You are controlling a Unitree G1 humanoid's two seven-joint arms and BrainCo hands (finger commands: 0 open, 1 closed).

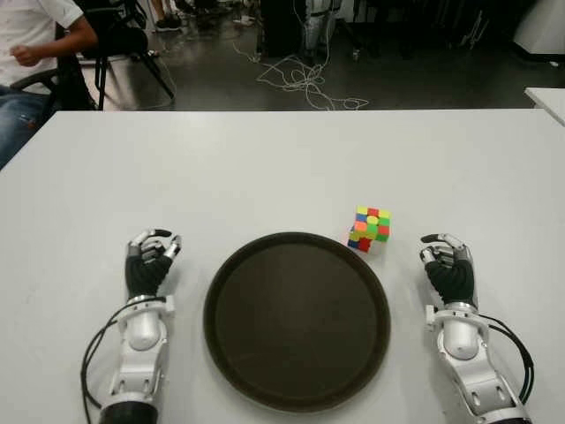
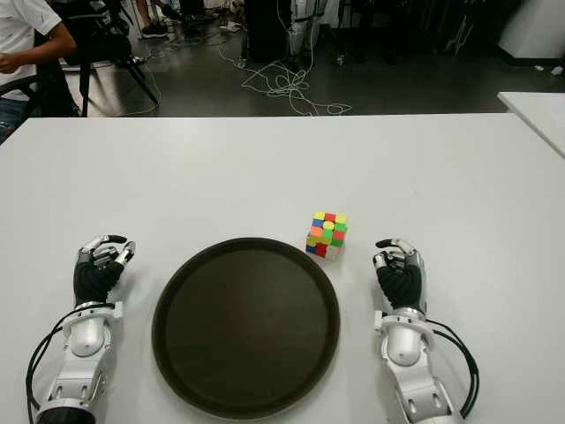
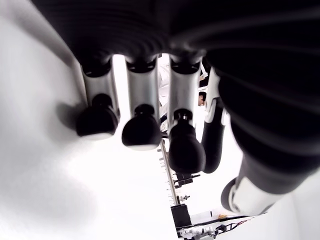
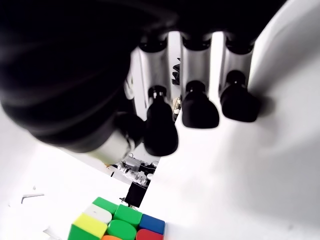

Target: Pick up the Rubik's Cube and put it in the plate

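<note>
The Rubik's Cube point(image 1: 371, 229) sits on the white table point(image 1: 265, 168), resting flat on one face, just beyond the far right rim of the plate point(image 1: 228, 274) and seemingly touching or nearly touching it; the plate is a round, dark brown tray, lying between the two hands with nothing in it; the right hand point(image 1: 449, 270) shows to the right of the plate and near the cube, a little apart from it on the cube's right, its fingers point(image 4: 199, 107) loosely curled over the table and grasping nothing, the cube's green, yellow, blue and red tiles visible beyond them in the right wrist view; the left hand point(image 1: 152, 261) shows to the left of the plate, well apart from the cube, its fingers point(image 3: 141, 131) likewise relaxed in a loose curl with nothing held; past the far edge of the table a dark floor carries a tangle of white cables point(image 1: 305, 81), and a seated person point(image 1: 31, 44) in a white shirt shows at the far left corner
</note>
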